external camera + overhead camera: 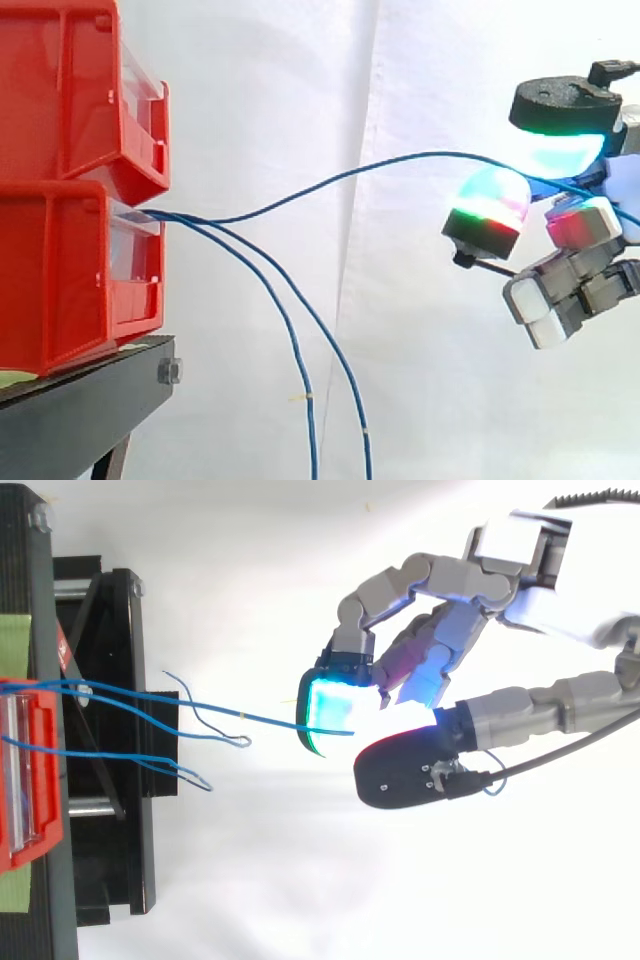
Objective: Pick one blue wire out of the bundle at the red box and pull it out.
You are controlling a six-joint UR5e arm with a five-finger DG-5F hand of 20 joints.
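**One blue wire pinched, its near end in the red box**

Side view: the red box (60,280) sits under a second red bin (70,90) on the black stand (80,400). Three blue wires leave its front opening together. Two of them (311,410) droop below the box, hanging free. The third, the blue wire (400,160), arcs up and away from the box to the hand (582,228). There it passes between two glowing fingers (488,200), closed on it from above and below. That pinch, well clear of the box, likely keeps the chosen wire apart from its neighbours. The wire curves rather than running straight, so it looks slack. Its box end appears to be inside the opening, and the pull seems unfinished.

Top view: the held wire (270,720) runs from the red box (35,780) across the stand (110,810). It meets a bright pad (335,705) of the hand (500,580). The two loose wires (185,772) end nearer the box, untouched. A straight draw away from the box should free the wire. The risk is the others being dragged along.
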